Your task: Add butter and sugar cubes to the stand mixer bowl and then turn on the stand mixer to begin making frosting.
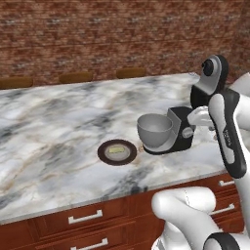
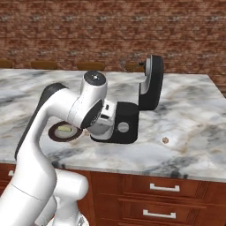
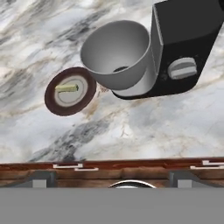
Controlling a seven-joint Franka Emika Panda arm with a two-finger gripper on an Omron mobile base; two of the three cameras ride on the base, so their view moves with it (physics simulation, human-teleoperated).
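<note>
The black stand mixer [image 1: 183,128] stands on the marble counter with its head [image 1: 211,74] tilted up and a silver knob [image 3: 182,68] on its side. On its base sits the empty grey stand mixer bowl [image 1: 155,130] [image 3: 116,54]. Left of the bowl, the pale yellow butter [image 1: 116,150] [image 3: 67,88] lies on a round dark brown plate [image 1: 104,155] [image 3: 54,101]. A small tan lump [image 2: 165,140] rests on the counter right of the mixer. My gripper [image 1: 199,118] [image 3: 111,178] hovers open above the counter's front edge beside the mixer, holding nothing.
The marble counter [image 1: 53,127] stretches wide to the left. Wooden drawers with metal handles [image 1: 85,216] run under its front edge. Brown stools [image 1: 76,77] stand behind the far edge, with a brick wall beyond.
</note>
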